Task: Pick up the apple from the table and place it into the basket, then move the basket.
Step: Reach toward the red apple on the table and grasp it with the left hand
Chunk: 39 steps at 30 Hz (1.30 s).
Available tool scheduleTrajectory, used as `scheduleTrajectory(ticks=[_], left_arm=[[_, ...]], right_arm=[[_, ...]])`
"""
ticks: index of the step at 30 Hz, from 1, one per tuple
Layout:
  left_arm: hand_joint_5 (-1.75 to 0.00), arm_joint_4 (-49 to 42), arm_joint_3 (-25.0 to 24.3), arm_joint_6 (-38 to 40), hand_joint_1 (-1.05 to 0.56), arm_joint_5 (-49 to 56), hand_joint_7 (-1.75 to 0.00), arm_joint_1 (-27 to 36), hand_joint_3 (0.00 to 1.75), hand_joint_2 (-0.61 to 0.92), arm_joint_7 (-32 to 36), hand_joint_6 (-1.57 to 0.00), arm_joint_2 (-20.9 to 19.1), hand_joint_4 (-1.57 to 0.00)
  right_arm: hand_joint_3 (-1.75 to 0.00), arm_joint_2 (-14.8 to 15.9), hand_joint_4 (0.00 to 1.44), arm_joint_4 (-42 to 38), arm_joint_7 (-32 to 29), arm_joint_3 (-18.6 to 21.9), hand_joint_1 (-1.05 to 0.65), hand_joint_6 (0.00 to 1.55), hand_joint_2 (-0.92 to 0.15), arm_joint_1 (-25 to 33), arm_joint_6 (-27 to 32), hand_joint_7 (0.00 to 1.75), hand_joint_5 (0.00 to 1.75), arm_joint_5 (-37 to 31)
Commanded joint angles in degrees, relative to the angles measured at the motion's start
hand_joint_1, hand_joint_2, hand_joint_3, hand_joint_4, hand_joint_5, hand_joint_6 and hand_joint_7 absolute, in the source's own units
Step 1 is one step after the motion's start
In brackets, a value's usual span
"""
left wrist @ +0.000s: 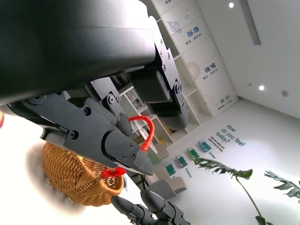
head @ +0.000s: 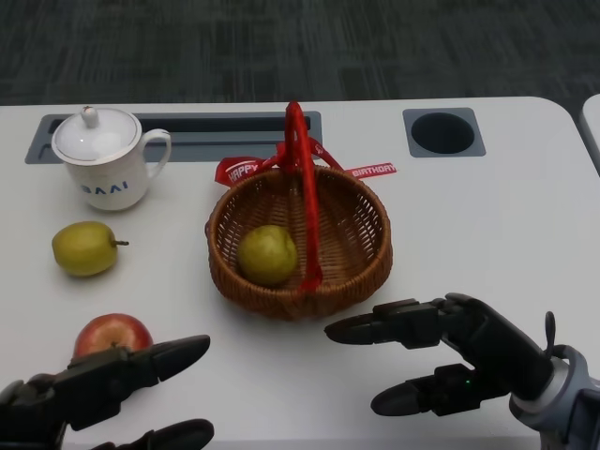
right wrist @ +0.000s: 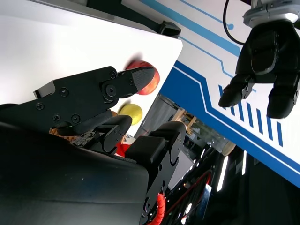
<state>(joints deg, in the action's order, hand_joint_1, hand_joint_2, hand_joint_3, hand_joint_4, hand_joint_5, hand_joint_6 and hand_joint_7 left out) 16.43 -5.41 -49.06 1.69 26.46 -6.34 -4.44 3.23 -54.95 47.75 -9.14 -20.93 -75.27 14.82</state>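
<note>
Left hand (head: 89,398): fingers (head: 173,354) apart, empty, just beside the red apple (head: 112,335) on the table (head: 487,225). Right hand (head: 459,361): fingers spread, empty, near the wicker basket (head: 300,242), which holds a green pear (head: 267,254). Second pear (head: 85,248) and lidded white mug (head: 105,157) at left.

The left hand (left wrist: 93,93) fills most of the frame, its black fingers (left wrist: 126,152) spread with nothing between them. Past them the wicker basket (left wrist: 75,176) stands on the white worktop (left wrist: 18,154), its red handle (left wrist: 147,131) rising upright and a red ribbon (left wrist: 114,172) at its rim. The right hand's fingers (left wrist: 150,208) show near the basket, apart from it.
</note>
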Motion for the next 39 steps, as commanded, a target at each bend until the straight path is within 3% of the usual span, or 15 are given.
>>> scheduleTrajectory(ticks=[1,9,19,23,31,39], left_arm=[[-0.01,0.47,-1.62,-0.54,-0.32,2.11,-0.01,0.21,0.0,0.74,0.92,-0.92,-0.16,-0.99],[0.0,0.93,-10.93,0.41,-0.58,14.78,0.0,0.63,0.0,0.68,5.68,-0.54,0.45,-0.55],[0.0,-15.41,-16.94,0.01,-0.74,25.3,0.0,-7.84,0.01,0.73,16.5,-0.25,-3.94,-0.23],[0.0,-25.75,-15.1,0.59,-0.76,27.17,0.0,-12.43,0.01,0.75,20.46,-0.22,-6.28,-0.18],[-0.01,-43.8,-7.35,0.87,-0.73,28.86,-0.01,-22.27,0.0,0.73,27.61,-0.27,-7.25,-0.24],[-0.01,-59.69,-1.49,0.96,-0.75,22.69,0.0,-28.99,0.01,0.73,26.02,-0.24,-8.03,-0.17]], right_arm=[[0.0,1.08,0.7,0.61,-0.9,0.61,-0.42,0.63,-0.83,0.24,-0.55,0.0,0.0,-0.64],[0.0,1.41,0.7,0.77,-1.36,0.27,-0.43,0.63,-0.83,0.41,-0.59,0.0,0.0,-1.44],[0.0,1.98,0.7,1.27,0.3,-0.48,-0.42,0.63,-0.83,0.72,0.17,0.0,0.0,0.17],[0.0,2.16,0.69,1.51,1.16,-0.56,-0.42,0.63,-0.83,0.9,0.2,0.0,0.0,0.89],[0.0,2.38,0.7,1.99,2.4,-0.26,-0.42,0.64,-0.84,1.12,0.81,0.0,0.0,2.09],[0.0,2.36,0.72,2.87,3.58,-0.17,-0.41,0.65,-0.84,1.52,1.0,0.01,0.01,3.58]])
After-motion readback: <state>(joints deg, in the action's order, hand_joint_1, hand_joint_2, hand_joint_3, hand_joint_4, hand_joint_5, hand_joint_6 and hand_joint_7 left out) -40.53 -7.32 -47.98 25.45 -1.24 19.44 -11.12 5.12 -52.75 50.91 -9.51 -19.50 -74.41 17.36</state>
